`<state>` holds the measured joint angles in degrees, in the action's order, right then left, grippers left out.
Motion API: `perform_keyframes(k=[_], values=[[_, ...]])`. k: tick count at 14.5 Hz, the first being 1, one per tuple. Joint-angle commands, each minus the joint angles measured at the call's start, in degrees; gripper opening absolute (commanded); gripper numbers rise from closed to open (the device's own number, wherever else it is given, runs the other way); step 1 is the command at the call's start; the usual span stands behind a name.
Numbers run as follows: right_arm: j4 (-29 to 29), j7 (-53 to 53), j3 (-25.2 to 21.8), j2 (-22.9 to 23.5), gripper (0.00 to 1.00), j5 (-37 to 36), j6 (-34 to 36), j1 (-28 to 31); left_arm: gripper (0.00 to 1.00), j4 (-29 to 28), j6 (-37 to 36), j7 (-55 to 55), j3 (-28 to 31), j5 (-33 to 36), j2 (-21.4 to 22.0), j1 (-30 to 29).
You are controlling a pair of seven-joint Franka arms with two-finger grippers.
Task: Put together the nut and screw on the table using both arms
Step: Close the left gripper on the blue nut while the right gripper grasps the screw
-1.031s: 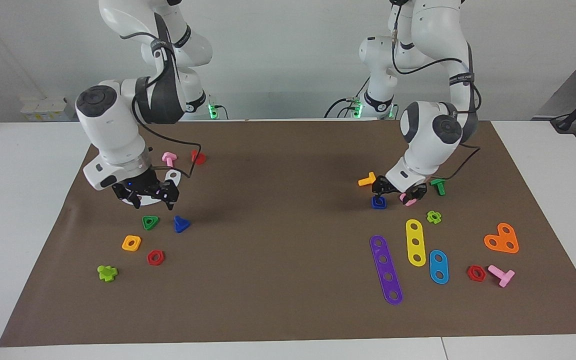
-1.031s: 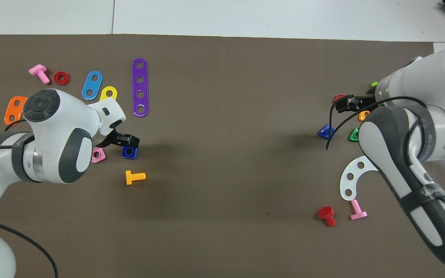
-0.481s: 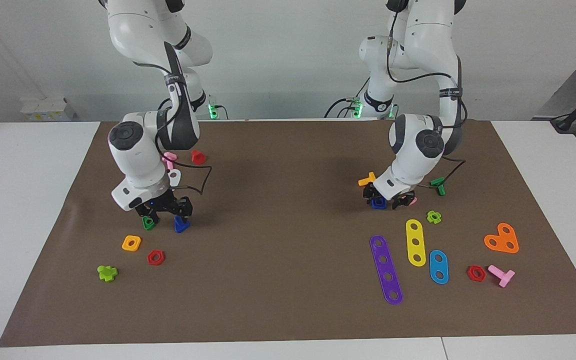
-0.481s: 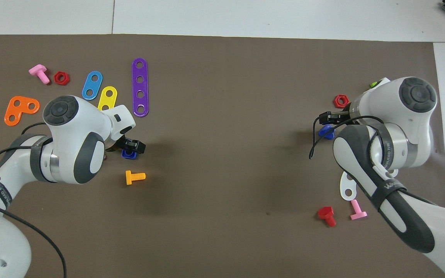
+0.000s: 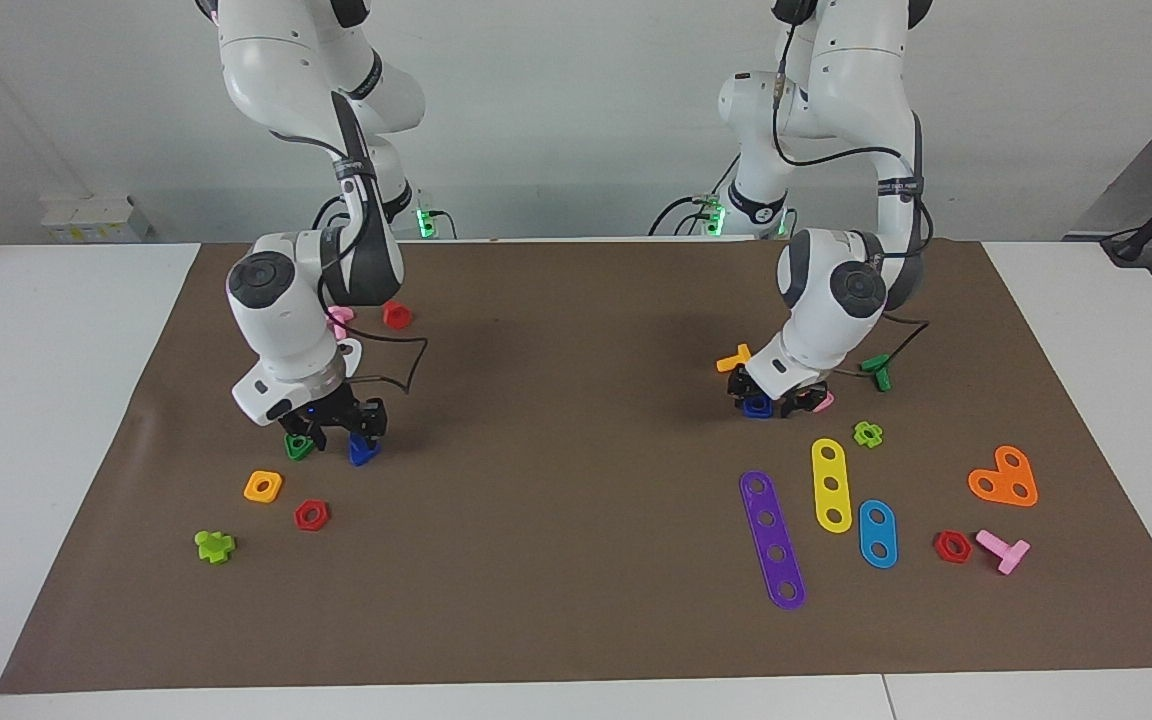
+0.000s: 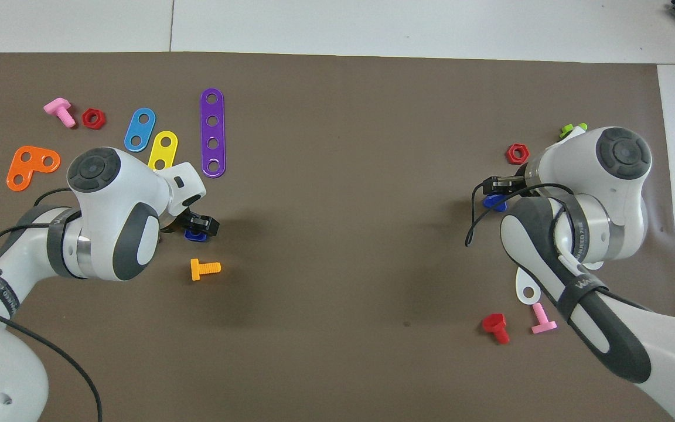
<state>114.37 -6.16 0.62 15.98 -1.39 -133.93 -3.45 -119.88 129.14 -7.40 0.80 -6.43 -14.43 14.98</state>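
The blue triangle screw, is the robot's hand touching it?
Cannot tell. In the facing view the right hand is down around the blue screw, but neither view shows plainly whether its fingers press on it.

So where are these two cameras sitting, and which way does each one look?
Facing view: high across the table, looking at both arms; left gripper down at the blue nut, right gripper at the blue screw.
Overhead view: high above the robots' end, looking steeply down; arms enter from the bottom.
Shared: brown mat, purple strip, turned half around.
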Motion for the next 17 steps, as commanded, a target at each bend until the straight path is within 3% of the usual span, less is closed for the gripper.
perform_keyframes(k=[1,4,8,10,11,15,17], values=[[1.21,1.06,0.17,-0.33,0.64,0.42,-1.59,0.2,0.77,-1.68,1.28,-1.13,0.78,-0.43,0.81,0.75],[1.65,1.06,0.17,-0.51,0.59,0.42,-1.59,0.11,0.66,-1.77,1.37,-3.84,0.87,-0.43,0.81,0.58],[2.17,0.97,0.17,-0.68,0.5,0.42,-1.51,-0.33,0.3,-1.77,1.28,-5.0,0.87,-0.43,0.81,0.4],[2.18,0.45,0.17,-0.68,0.21,0.42,-1.51,-0.86,0.09,-1.15,0.67,-4.82,0.78,-0.51,0.72,0.31],[2.18,-0.17,0.17,-0.68,0.0,0.42,-1.51,-0.94,0.0,-0.8,0.67,-4.3,0.78,-0.51,0.72,0.14],[-0.53,-4.9,0.34,-0.25,0.0,0.42,-1.42,-2.08,0.0,3.67,-2.04,3.67,0.78,-0.95,-0.24,0.66],[-2.74,-12.69,0.35,0.46,0.0,0.6,-1.42,-6.81,0.0,6.92,-3.98,11.4,0.6,-1.04,-1.38,1.36]])
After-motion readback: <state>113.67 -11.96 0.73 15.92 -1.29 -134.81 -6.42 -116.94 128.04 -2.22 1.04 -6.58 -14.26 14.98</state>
